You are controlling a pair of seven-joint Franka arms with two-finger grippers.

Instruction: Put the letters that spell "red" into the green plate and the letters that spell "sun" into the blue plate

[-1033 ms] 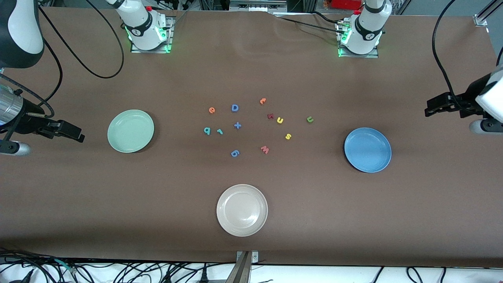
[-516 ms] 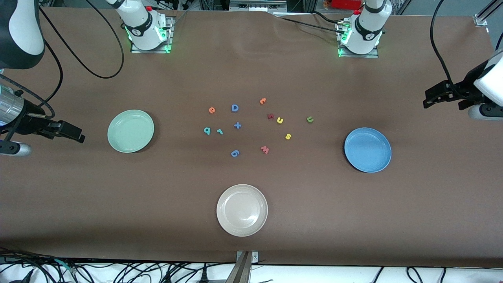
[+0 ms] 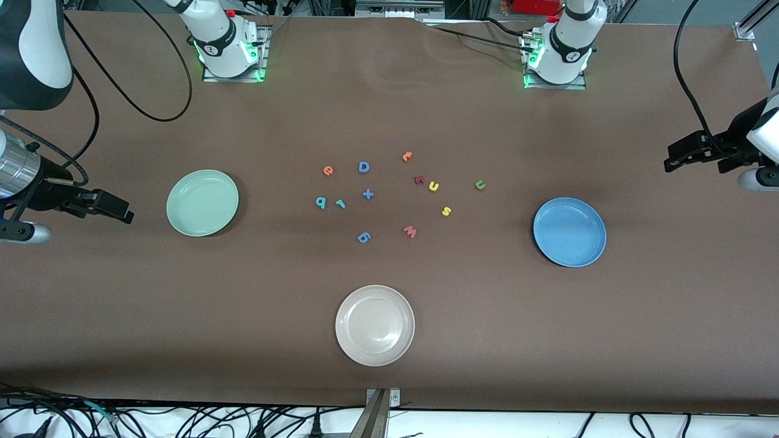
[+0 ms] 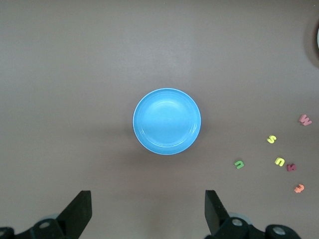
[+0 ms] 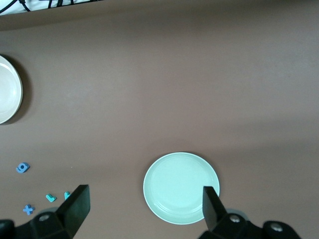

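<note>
**Status: no letter placed; both plates empty.**
You have the green plate [image 3: 202, 202] toward the right arm's end of the table, the blue plate [image 3: 569, 232] toward the left arm's end, and all the letters, from orange "e" [image 3: 328, 171] to green "n" [image 3: 480, 185], mid-table. Left gripper [image 3: 671, 164] and right gripper [image 3: 125, 214] hang wide open at the table ends, holding nothing.
</note>
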